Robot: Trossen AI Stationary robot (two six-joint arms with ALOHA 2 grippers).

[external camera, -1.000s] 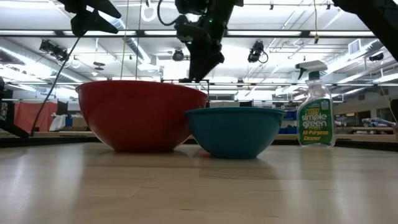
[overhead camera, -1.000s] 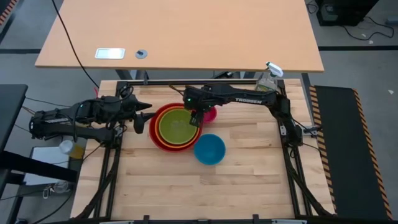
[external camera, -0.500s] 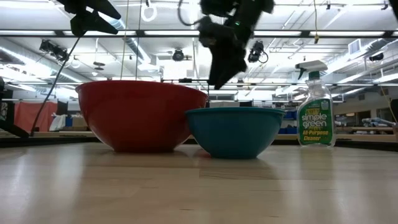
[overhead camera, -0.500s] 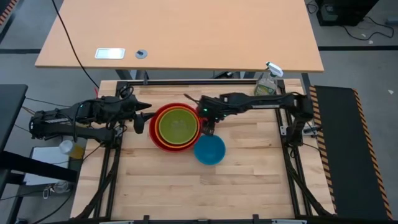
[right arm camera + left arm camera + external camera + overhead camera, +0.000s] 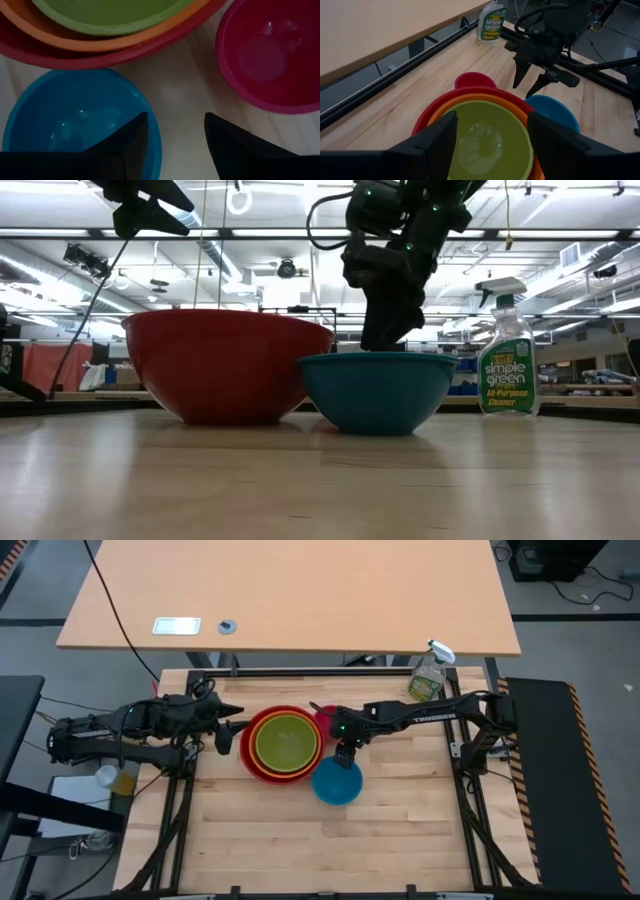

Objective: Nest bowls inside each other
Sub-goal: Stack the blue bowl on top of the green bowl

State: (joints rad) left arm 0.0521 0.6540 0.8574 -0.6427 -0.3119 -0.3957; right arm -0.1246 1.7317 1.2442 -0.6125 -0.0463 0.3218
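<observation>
Wooden bench (image 5: 400, 830) under bright ceiling lights, 3 bowls nested, 2 loose

Red bowl (image 5: 247, 745) holds the orange bowl (image 5: 254, 760), which holds the lime green bowl (image 5: 287, 740), at the bench's middle; the blue bowl (image 5: 337, 781) sits just beside the stack, the magenta pink bowl (image 5: 325, 718) behind it, near the stack's rim. Right claw (image 5: 346, 755) hangs over the blue bowl's rear rim, fingers (image 5: 125, 142) apart, holding nothing. Left claw (image 5: 234, 730) waits beside the red bowl, fingers apart. Spray bottle (image 5: 429, 677) stands at the far right corner
</observation>
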